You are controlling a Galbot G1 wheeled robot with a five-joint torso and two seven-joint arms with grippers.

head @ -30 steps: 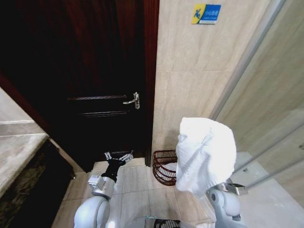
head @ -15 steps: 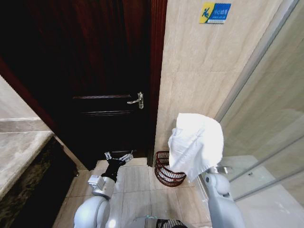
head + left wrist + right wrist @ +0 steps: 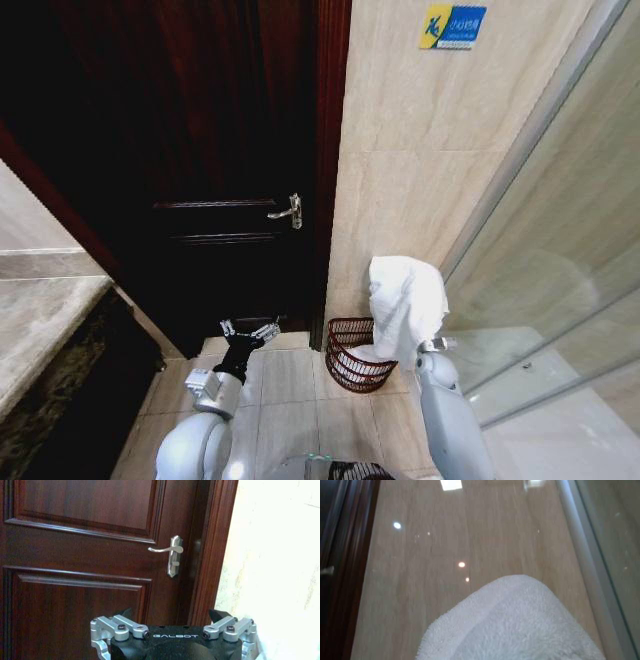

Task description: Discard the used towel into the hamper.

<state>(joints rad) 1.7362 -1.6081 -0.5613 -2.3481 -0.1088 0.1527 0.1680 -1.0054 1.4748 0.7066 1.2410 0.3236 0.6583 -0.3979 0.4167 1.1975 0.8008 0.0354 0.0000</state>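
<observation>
Towel (image 3: 405,300) draped over right gripper, above hamper (image 3: 352,355).

Your left hand (image 3: 250,331) sits low ahead of the left arm, its fingers (image 3: 118,624) spread apart and holding nothing. Your right arm reaches forward and down on the right; its hand is covered by cloth.

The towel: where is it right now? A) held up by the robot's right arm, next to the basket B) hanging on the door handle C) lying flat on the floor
A: the white towel drapes over the raised right claw, beside the hamper.
</observation>
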